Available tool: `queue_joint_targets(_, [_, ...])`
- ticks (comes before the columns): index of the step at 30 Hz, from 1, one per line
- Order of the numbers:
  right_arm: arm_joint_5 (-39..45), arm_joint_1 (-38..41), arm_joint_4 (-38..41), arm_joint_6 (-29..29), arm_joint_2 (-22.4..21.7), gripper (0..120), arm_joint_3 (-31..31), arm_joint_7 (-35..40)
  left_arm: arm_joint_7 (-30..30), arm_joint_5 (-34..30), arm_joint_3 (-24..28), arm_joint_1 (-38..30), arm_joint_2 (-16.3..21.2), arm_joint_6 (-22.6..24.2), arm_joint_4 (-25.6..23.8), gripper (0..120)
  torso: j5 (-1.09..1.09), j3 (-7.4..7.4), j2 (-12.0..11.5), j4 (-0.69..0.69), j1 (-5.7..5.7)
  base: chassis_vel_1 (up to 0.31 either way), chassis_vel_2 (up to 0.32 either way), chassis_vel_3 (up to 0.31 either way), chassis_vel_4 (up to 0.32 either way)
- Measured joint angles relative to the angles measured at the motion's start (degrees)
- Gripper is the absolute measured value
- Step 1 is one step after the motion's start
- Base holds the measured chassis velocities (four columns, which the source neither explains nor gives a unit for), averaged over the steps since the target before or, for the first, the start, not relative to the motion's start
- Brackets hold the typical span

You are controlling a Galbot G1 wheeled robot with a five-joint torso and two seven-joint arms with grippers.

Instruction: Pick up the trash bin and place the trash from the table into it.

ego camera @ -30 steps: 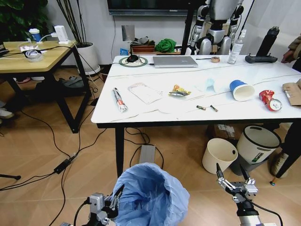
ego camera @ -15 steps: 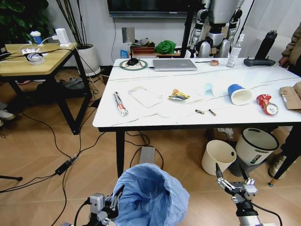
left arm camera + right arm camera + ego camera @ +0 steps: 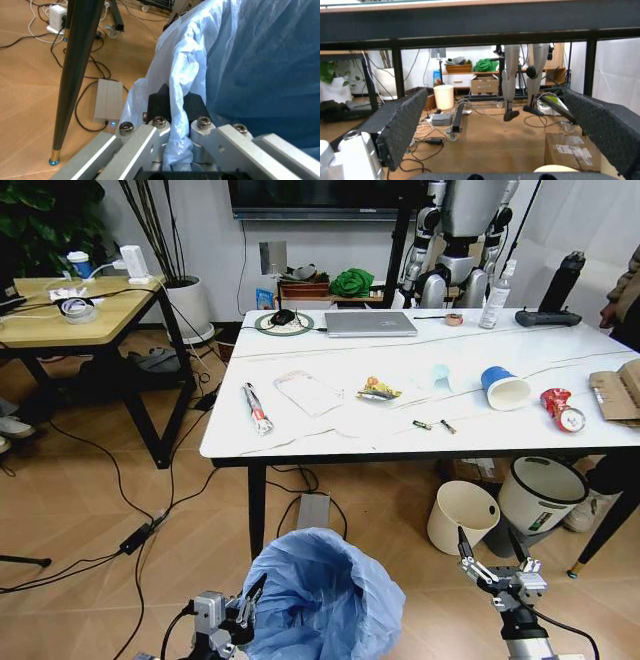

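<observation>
Since a moment ago the whole scene has slid a little in the head view, so the camera has shifted; the things on the bench (image 3: 300, 435) lie as they did, and both arms hang low in front of it as before.

Down at the left, the left claw (image 3: 248, 600) is pinched onto the crinkled light-blue bag at the rim of the trash bin (image 3: 325, 595), which is held off the wooden floor just short of the bench's near edge. From the left wrist, the claw's black fingertips (image 3: 161, 100) press a fold of the bag (image 3: 240, 56) between them.

The right claw (image 3: 493, 562) hovers low at the right, spread wide with nothing between its fingers (image 3: 400, 127), below the level of the bench top.

The trash lies spread on the marble top: a long wrapper (image 3: 255, 408) near the left edge, a clear plastic pack (image 3: 309, 392) just beside it, a yellow snack wrapper (image 3: 377, 389) at the middle, a pale-blue tissue (image 3: 440, 373), a blue-and-white paper cup (image 3: 504, 389) on its side, a crushed red can (image 3: 560, 407) and torn brown cardboard (image 3: 618, 393) at the far right.

A cream bucket (image 3: 462, 515) and a white bin with a black rim (image 3: 542, 492) stand on the floor under the bench. A grey laptop (image 3: 370, 323) sits at the back.
</observation>
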Motion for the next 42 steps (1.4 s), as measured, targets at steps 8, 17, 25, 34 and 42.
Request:
queue_joint_targets(8, [0.01, 0.01, 0.14, -0.01, -0.05, 100, 0.07, 0.04, 0.01, 0.24, 0.31, 0.03, -0.05, 0.0, 0.2, 0, 0.0, 1.0, 1.74, 0.0, 0.74, 0.0, 0.0, 0.0, 0.0])
queue_joint_targets(17, [0.13, 0.05, 0.2, -0.01, -0.13, 100, 0.19, 0.09, 0.02, 0.33, 0.47, -0.09, -0.08, 0.01, 0.27, 0, 0.0, 2.31, 3.93, 0.0, 1.63, 0.0, 0.0, 0.0, 0.0])
queue_joint_targets(25, [0.16, 0.08, 0.2, -0.01, -0.14, 100, 0.18, 0.1, 0.04, 0.37, 0.46, -0.11, -0.16, 0.01, 0.31, 0, 0.0, 3.66, 6.23, 0.0, 2.58, 0.0, 0.0, 0.0, 0.0])
queue_joint_targets(34, [0.19, 0.02, 0.22, -0.01, -0.15, 100, 0.13, 0.11, 0.07, 0.44, 0.52, -0.24, -0.27, 0.04, 0.43, 0, 0.0, 5.01, 8.65, 0.0, 3.65, 0.0, 0.0, 0.0, 0.0])
queue_joint_targets(42, [0.19, 0.05, 0.25, -0.01, -0.19, 100, 0.06, 0.11, 0.08, 0.48, 0.49, -0.31, -0.31, 0.05, 0.59, 0, 0.0, 6.01, 10.44, 0.0, 4.42, 0.0, 0.0, 0.0, 0.0])
